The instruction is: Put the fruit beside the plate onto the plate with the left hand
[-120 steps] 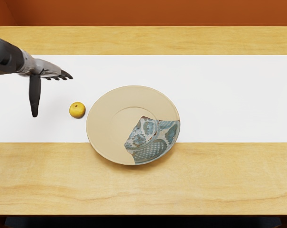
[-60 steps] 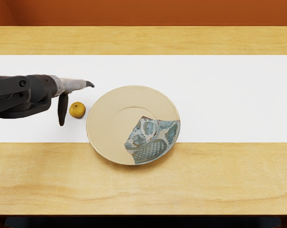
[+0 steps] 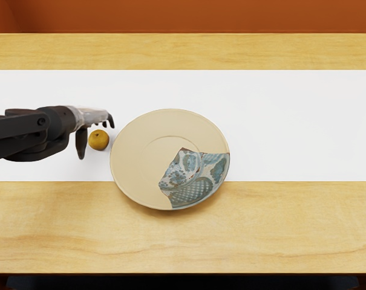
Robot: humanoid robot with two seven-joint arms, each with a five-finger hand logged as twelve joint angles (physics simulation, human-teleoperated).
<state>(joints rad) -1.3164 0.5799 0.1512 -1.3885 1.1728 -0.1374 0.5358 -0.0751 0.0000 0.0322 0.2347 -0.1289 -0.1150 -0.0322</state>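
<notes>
A small yellow-orange fruit (image 3: 98,139) lies on the white runner just left of the beige plate (image 3: 146,151), which has a blue-green patterned patch at its lower right. My left hand (image 3: 94,132) comes in from the left edge and sits around the fruit: the fingers (image 3: 106,118) curl over its far side and the thumb (image 3: 81,145) hangs down on its left. The fingers stand close to the fruit but do not visibly clamp it. The fruit still rests on the runner.
The white runner (image 3: 279,121) crosses the wooden table (image 3: 231,229) from left to right. An orange-brown wall (image 3: 189,15) stands behind the table's far edge.
The left arm has swung in and lowered towards the fruit. Its fingers went from stretched out to curled over the fruit, and the thumb closed in beside it. Fruit and plate have not moved.
</notes>
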